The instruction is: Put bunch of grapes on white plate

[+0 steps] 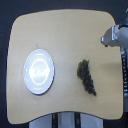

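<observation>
A dark purple-black bunch of grapes (86, 76) lies on the wooden table, right of centre in the exterior view, stretched toward the near edge. The round white plate (39, 71) sits on the exterior view's left, bare and well apart from the grapes. My gripper (106, 38) shows at the upper right edge, above the table's far right corner and away from the grapes. It is small and blurred, so its jaws are not readable. Nothing appears to be held in it.
The light wooden table (65, 35) has rounded corners, with dark floor around it. The robot's grey arm (121, 37) enters from the exterior view's right edge. A pale base part shows at the bottom centre (65, 120).
</observation>
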Controlling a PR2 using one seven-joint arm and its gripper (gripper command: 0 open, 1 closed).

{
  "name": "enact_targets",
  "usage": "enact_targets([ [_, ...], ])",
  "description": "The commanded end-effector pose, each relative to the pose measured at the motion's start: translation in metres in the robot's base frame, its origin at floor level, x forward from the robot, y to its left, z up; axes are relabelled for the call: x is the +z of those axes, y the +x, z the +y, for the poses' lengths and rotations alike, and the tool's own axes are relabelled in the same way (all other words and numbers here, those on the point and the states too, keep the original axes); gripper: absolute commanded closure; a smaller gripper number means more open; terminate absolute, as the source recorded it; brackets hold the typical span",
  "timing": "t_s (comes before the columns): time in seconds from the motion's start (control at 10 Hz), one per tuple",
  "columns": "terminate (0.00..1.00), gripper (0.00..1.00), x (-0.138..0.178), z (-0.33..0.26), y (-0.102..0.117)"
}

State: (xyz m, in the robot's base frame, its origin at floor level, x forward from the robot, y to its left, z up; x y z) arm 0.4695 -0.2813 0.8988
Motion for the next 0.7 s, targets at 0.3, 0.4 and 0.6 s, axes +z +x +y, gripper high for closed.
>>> enact_targets([
  [0.3,0.0,0.0,-0.012,0.02,-0.003],
  [0.4,0.0,0.0,-0.016,0.028,-0.008],
  [0.6,0.0,0.0,-0.03,0.061,-0.027],
])
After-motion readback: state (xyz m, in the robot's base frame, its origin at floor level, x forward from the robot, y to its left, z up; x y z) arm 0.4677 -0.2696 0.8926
